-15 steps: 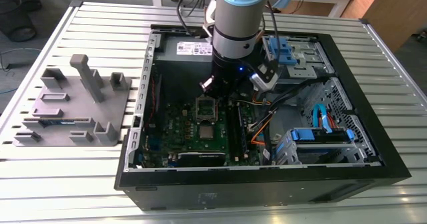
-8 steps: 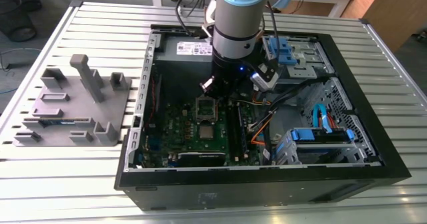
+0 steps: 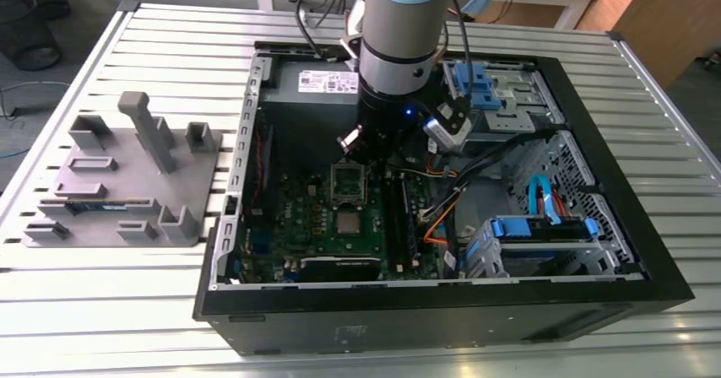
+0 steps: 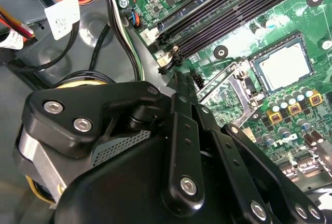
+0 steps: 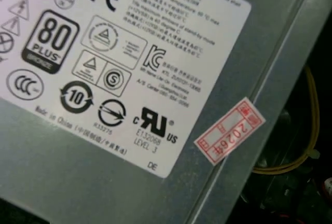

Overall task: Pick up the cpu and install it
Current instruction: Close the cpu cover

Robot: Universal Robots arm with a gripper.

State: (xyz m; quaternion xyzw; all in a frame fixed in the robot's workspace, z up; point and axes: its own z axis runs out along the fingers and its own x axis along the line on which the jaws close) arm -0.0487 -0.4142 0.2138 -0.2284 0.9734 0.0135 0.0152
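Observation:
The cpu (image 4: 284, 67), a small silvery square chip, lies flat in its socket on the green motherboard (image 4: 244, 37). In the exterior view the cpu (image 3: 349, 223) sits just in front of the raised socket cover plate (image 3: 349, 180). My gripper (image 3: 363, 152) hangs inside the open computer case, above the far end of that plate. In the second wrist view the black fingers (image 4: 177, 130) of the gripper (image 4: 176, 79) run together to one tip, shut with nothing between them. The tip is a short way off the socket.
The label of the grey power supply (image 5: 104, 79) is close in front of the first wrist camera. Black memory slots (image 4: 233, 11) and cable bundles (image 3: 445, 218) run beside the socket. Blue drive cages (image 3: 541, 226) stand at the exterior view's right. A grey parts fixture (image 3: 124, 184) lies outside the case.

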